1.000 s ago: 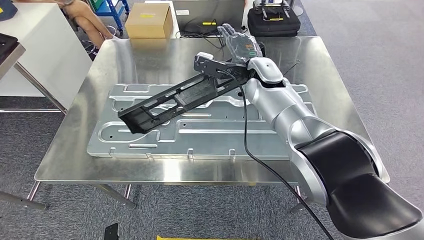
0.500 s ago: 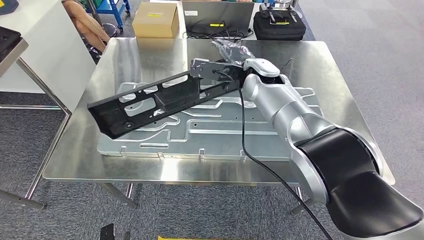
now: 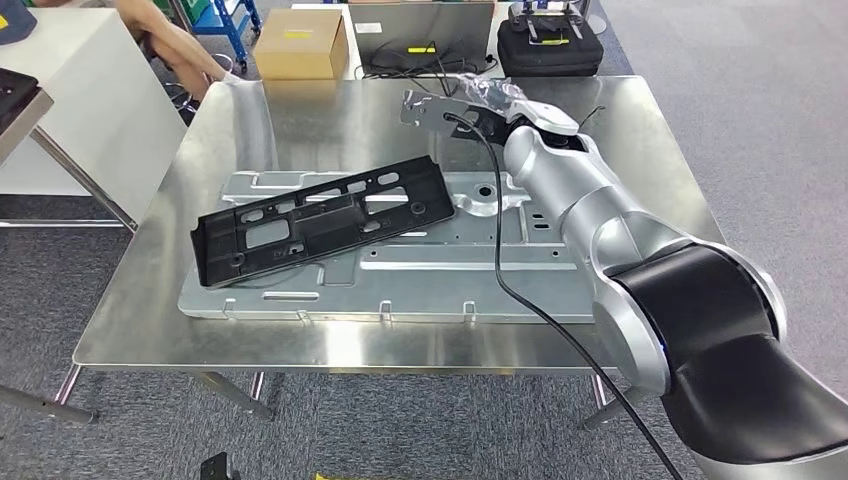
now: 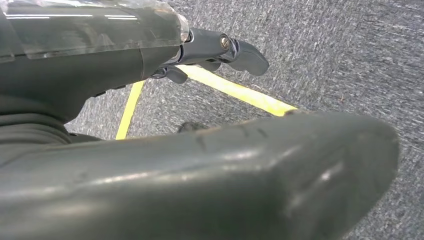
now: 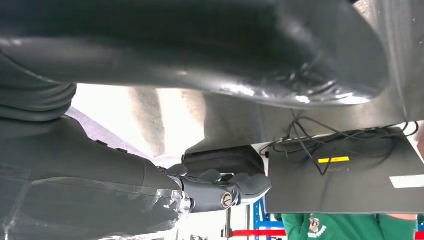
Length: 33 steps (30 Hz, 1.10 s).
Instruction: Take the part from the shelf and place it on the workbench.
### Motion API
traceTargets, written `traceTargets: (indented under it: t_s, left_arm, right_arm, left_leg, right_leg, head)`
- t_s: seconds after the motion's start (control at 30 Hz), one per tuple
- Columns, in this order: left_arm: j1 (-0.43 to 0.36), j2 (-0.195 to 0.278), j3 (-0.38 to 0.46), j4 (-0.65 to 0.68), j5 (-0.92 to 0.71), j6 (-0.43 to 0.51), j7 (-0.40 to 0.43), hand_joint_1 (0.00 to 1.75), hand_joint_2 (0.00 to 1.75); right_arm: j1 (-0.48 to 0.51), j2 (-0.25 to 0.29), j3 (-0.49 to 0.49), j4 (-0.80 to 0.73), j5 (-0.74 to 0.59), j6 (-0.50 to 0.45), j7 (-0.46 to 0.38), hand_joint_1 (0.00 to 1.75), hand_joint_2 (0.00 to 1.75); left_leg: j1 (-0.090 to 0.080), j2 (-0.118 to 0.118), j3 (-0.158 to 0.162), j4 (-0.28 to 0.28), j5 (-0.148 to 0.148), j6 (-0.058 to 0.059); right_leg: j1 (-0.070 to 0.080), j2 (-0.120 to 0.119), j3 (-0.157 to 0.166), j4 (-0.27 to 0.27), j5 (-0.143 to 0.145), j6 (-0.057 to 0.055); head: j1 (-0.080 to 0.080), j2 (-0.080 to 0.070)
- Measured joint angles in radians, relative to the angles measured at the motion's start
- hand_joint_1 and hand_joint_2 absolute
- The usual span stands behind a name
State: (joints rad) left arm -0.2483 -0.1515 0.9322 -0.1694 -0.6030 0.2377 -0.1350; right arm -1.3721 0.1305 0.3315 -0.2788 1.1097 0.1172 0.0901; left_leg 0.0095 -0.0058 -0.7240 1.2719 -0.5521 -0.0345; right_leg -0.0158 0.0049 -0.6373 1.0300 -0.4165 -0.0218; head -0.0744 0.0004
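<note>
the black part [image 3: 318, 218] lies flat on the pressed metal plate [image 3: 560, 290] on the workbench [image 3: 640, 130], and the right hand [image 3: 480, 100] hovers apart from its far end, grasping nothing, fingers loosely extended. to finish well, i'd lift that hand straight up and back so the wrist cable [image 3: 500, 230] doesn't snag the part. the left hand [image 4: 220, 50] hangs over the floor, fingers extended, holding nothing.
</note>
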Motion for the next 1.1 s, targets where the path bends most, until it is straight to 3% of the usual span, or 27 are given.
traceTargets:
  t_s: [0.03, 0.07, 0.1, 0.17, 0.2, 0.23, 0.37, 0.43, 0.5, 0.53, 0.57, 0.6, 0.63, 0.7, 0.77, 0.87, 0.93, 1.03, 1.1]
  left_arm:
    - [0.001, 0.000, 0.001, 0.000, 0.000, 0.000, 0.000, 0.00, 0.00]
    - [0.002, 0.000, 0.002, 0.000, 0.000, 0.000, 0.000, 0.00, 0.00]
    - [0.002, 0.000, 0.003, 0.000, 0.000, 0.000, 0.000, 0.00, 0.00]
    - [0.002, 0.000, 0.004, 0.000, 0.000, -0.002, -0.001, 0.00, 0.00]
    - [0.001, 0.000, 0.004, 0.000, 0.000, -0.004, -0.003, 0.00, 0.00]
    - [0.002, 0.000, 0.005, 0.000, 0.000, -0.007, -0.005, 0.00, 0.00]
    - [0.007, 0.000, 0.006, 0.000, 0.001, -0.019, -0.017, 0.00, 0.00]
    - [0.008, 0.000, 0.007, 0.000, 0.001, -0.025, -0.021, 0.00, 0.00]
    - [0.008, -0.001, 0.007, 0.000, 0.001, -0.029, -0.023, 0.00, 0.00]
    - [0.010, -0.001, 0.007, 0.000, 0.001, -0.032, -0.023, 0.00, 0.00]
    - [0.011, -0.001, 0.007, 0.000, 0.001, -0.033, -0.024, 0.00, 0.00]
    - [0.013, -0.001, 0.007, 0.000, 0.000, -0.035, -0.025, 0.00, 0.00]
    - [0.014, -0.001, 0.008, 0.000, 0.000, -0.037, -0.026, 0.00, 0.00]
    - [0.015, -0.002, 0.008, 0.000, -0.002, -0.043, -0.028, 0.00, 0.00]
    - [0.014, -0.004, 0.008, 0.000, -0.006, -0.050, -0.023, 0.00, 0.00]
    - [0.016, -0.005, 0.008, 0.000, -0.015, -0.039, 0.007, 0.00, 0.00]
    - [0.016, -0.006, 0.008, 0.000, -0.017, -0.031, 0.026, 0.00, 0.00]
    - [0.014, -0.007, 0.008, 0.000, -0.023, -0.043, 0.042, 0.00, 0.00]
    - [0.016, -0.008, 0.009, 0.000, -0.024, -0.050, 0.045, 0.00, 0.00]
  right_arm:
    - [0.001, 0.000, 0.000, 0.001, 0.000, 0.001, 0.001, 0.00, 0.00]
    - [0.001, 0.000, -0.001, 0.002, -0.001, 0.002, 0.004, 0.00, 0.00]
    - [0.001, 0.000, -0.003, 0.003, -0.003, 0.003, 0.011, 0.00, 0.00]
    - [-0.003, -0.001, -0.009, 0.003, -0.011, 0.005, 0.032, 0.00, 0.00]
    - [-0.006, -0.002, -0.013, 0.003, -0.014, 0.007, 0.045, 0.00, 0.00]
    - [-0.008, -0.005, -0.016, 0.003, -0.016, 0.011, 0.059, 0.00, 0.00]
    - [-0.014, -0.023, -0.020, 0.003, 0.002, 0.025, 0.112, 0.00, 0.00]
    - [-0.019, -0.035, -0.020, 0.003, 0.015, 0.026, 0.132, 0.00, 0.00]
    - [-0.020, -0.044, -0.020, 0.004, 0.019, 0.027, 0.146, 0.00, 0.00]
    - [-0.019, -0.050, -0.020, 0.006, 0.019, 0.026, 0.152, 0.00, 0.00]
    - [-0.018, -0.056, -0.020, 0.008, 0.019, 0.025, 0.155, 0.00, 0.00]
    - [-0.018, -0.062, -0.021, 0.010, 0.018, 0.020, 0.156, 0.00, 0.00]
    - [-0.017, -0.067, -0.023, 0.011, 0.016, 0.007, 0.149, 0.00, 0.00]
    - [-0.018, -0.073, -0.030, 0.005, 0.000, -0.071, 0.091, 0.00, 0.00]
    - [-0.017, -0.071, -0.041, -0.015, -0.023, -0.217, -0.024, 0.00, 0.00]
    - [-0.004, -0.058, -0.050, -0.063, -0.044, -0.393, -0.172, 0.00, 0.00]
    - [0.013, -0.041, -0.052, -0.099, -0.053, -0.446, -0.225, 0.00, 0.00]
    - [0.058, -0.017, -0.047, -0.170, -0.085, -0.490, -0.284, 0.00, 0.00]
    - [0.104, -0.012, -0.029, -0.230, -0.102, -0.502, -0.296, 0.00, 0.00]
  left_leg:
    - [0.002, 0.000, -0.021, 0.041, -0.010, -0.002]
    - [0.003, 0.000, -0.022, 0.041, 0.003, -0.003]
    - [0.003, 0.000, -0.003, -0.002, 0.033, -0.003]
    - [0.003, 0.001, 0.069, -0.150, 0.102, 0.003]
    - [0.001, 0.000, 0.097, -0.208, 0.121, 0.009]
    - [-0.002, 0.000, 0.113, -0.241, 0.128, 0.015]
    - [-0.003, -0.001, 0.119, -0.260, 0.133, 0.040]
    - [0.000, 0.000, 0.122, -0.269, 0.139, 0.053]
    - [-0.003, 0.000, 0.121, -0.270, 0.140, 0.059]
    - [-0.004, 0.000, 0.121, -0.269, 0.140, 0.060]
    - [-0.005, 0.000, 0.121, -0.268, 0.140, 0.061]
    - [-0.005, -0.001, 0.121, -0.267, 0.139, 0.061]
    - [-0.005, -0.001, 0.121, -0.264, 0.138, 0.060]
    - [-0.008, -0.002, 0.118, -0.256, 0.132, 0.054]
    - [-0.011, -0.002, 0.112, -0.247, 0.129, 0.046]
    - [-0.011, -0.001, 0.107, -0.243, 0.128, 0.032]
    - [-0.009, 0.000, 0.094, -0.209, 0.095, 0.020]
    - [-0.002, 0.000, 0.033, -0.035, -0.010, 0.005]
    - [-0.001, 0.000, 0.017, 0.034, -0.036, 0.003]
  right_leg:
    - [0.000, 0.000, 0.000, 0.000, 0.000, 0.000]
    - [0.000, 0.000, 0.001, 0.000, -0.001, 0.000]
    - [0.000, 0.000, 0.003, 0.001, -0.002, 0.001]
    - [0.001, 0.001, 0.007, 0.000, -0.004, 0.006]
    - [0.002, 0.001, 0.007, 0.001, -0.005, 0.010]
    - [0.003, 0.001, 0.007, 0.000, -0.004, 0.015]
    - [0.002, 0.000, 0.006, 0.002, -0.008, 0.037]
    - [0.002, 0.000, -0.021, 0.064, -0.049, 0.044]
    - [0.002, 0.000, -0.083, 0.199, -0.116, 0.045]
    - [0.002, 0.000, -0.114, 0.262, -0.138, 0.046]
    - [0.002, 0.000, -0.132, 0.298, -0.141, 0.046]
    - [0.002, 0.000, -0.132, 0.293, -0.125, 0.045]
    - [0.002, 0.000, -0.112, 0.249, -0.092, 0.044]
    - [0.003, -0.001, -0.044, 0.107, -0.024, 0.039]
    - [0.006, 0.000, -0.007, 0.024, -0.001, 0.032]
    - [0.007, 0.001, -0.007, 0.011, 0.001, 0.019]
    - [0.004, 0.000, -0.008, 0.004, 0.008, 0.007]
    - [0.003, -0.003, -0.014, 0.002, 0.016, -0.003]
    - [0.004, -0.006, -0.020, 0.002, 0.021, -0.004]
  head:
    - [0.000, 0.000]
    - [0.000, 0.000]
    - [0.000, 0.000]
    - [0.000, 0.000]
    - [0.000, 0.000]
    - [0.000, 0.000]
    - [0.000, 0.000]
    - [0.000, 0.000]
    - [0.000, 0.000]
    - [0.000, 0.000]
    - [0.000, 0.000]
    - [0.000, 0.000]
    - [0.000, 0.000]
    - [0.000, 0.000]
    - [0.000, 0.000]
    - [0.000, 0.000]
    - [0.000, 0.000]
    - [0.000, 0.000]
    - [0.000, 0.000]
